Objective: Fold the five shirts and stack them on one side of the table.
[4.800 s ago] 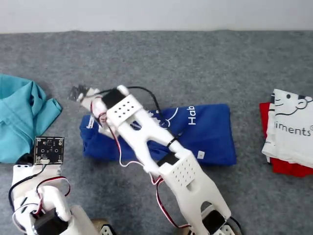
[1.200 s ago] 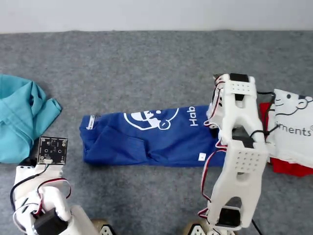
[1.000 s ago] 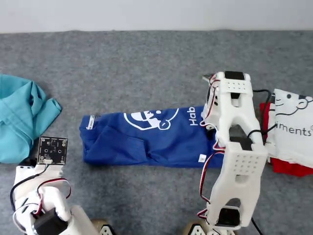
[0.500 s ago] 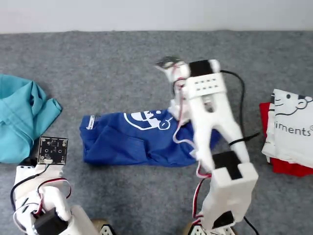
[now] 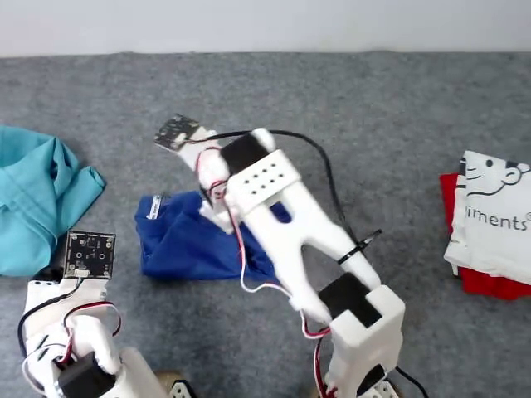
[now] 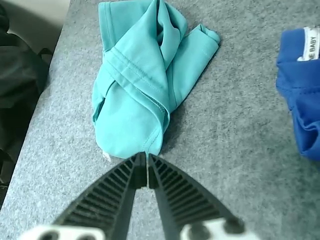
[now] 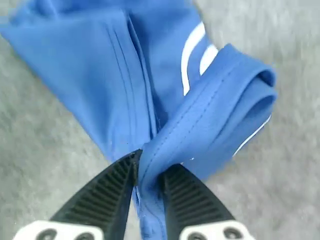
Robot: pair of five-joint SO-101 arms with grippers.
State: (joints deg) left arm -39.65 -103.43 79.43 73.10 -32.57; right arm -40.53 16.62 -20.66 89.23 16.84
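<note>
The blue shirt (image 5: 178,240) lies left of the table's centre, doubled over on itself. My right gripper (image 7: 147,156) is shut on a bunched hem of the blue shirt (image 7: 125,75), held above its left half. In the high view the right arm (image 5: 274,199) stretches diagonally over the shirt. A crumpled teal shirt (image 5: 37,195) lies at the left edge. My left gripper (image 6: 147,159) is shut on nothing, just short of the teal shirt (image 6: 145,75), with the blue shirt's collar end (image 6: 302,100) off to the side.
A folded white shirt (image 5: 489,215) rests on a folded red one (image 5: 485,282) at the right edge. The left arm (image 5: 75,332) stays at the near left corner. Bare grey felt (image 5: 398,124) spreads across the back and the middle right.
The right arm swung from the blue shirt's right end across to the left, carrying that end over so the shirt is now half as long. The left arm has kept still.
</note>
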